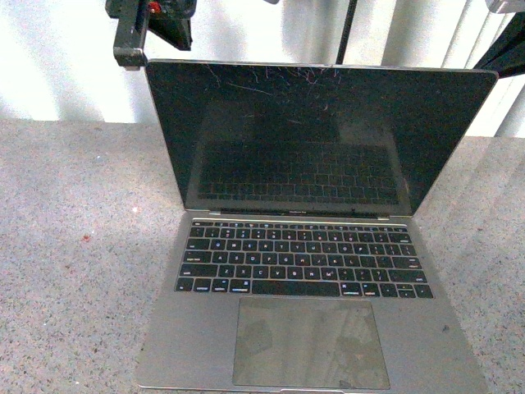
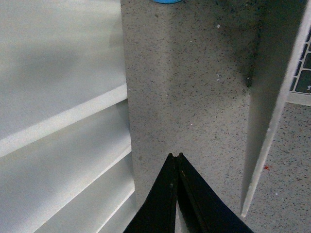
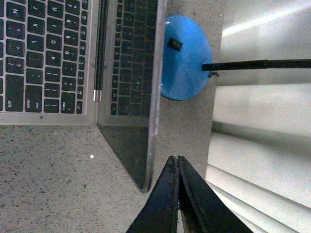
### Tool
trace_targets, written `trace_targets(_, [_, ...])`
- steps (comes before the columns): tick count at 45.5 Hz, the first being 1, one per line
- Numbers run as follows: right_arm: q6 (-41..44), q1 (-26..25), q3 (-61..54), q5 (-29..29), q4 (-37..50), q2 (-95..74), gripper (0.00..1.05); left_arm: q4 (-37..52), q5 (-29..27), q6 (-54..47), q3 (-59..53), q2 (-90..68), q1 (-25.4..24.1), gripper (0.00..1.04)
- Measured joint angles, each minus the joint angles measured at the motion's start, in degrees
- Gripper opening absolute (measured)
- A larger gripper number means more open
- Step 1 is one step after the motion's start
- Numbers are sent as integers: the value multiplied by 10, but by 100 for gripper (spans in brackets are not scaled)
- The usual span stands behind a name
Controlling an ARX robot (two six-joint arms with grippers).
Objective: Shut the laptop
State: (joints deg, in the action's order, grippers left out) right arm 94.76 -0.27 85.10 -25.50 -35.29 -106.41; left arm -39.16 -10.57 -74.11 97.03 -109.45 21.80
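As the laptop (image 1: 303, 271) sits open on the speckled counter (image 1: 74, 246) in the front view, its screen stands upright. The left wrist view shows the left gripper (image 2: 176, 156) pressed together behind the lid. The right wrist view shows the right gripper (image 3: 175, 159) pressed together too, near a blue disc (image 3: 187, 58).

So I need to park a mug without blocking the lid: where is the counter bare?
Widest bare patch: speckled grey counter left of the slim silver-grey laptop. Narrower strip on its right. Crowded behind the lid: round blue base, shut left gripper, right gripper.
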Motion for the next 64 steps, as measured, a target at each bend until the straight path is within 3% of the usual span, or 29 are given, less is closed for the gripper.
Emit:
trace_targets(35, [0, 0, -10, -5, -33, 0, 3, 21, 12, 21, -46, -1, 27, 4])
trace_targets(64, [-25, 42, -52, -6, -54, 18, 3, 51, 19, 19, -135, 38, 38, 4])
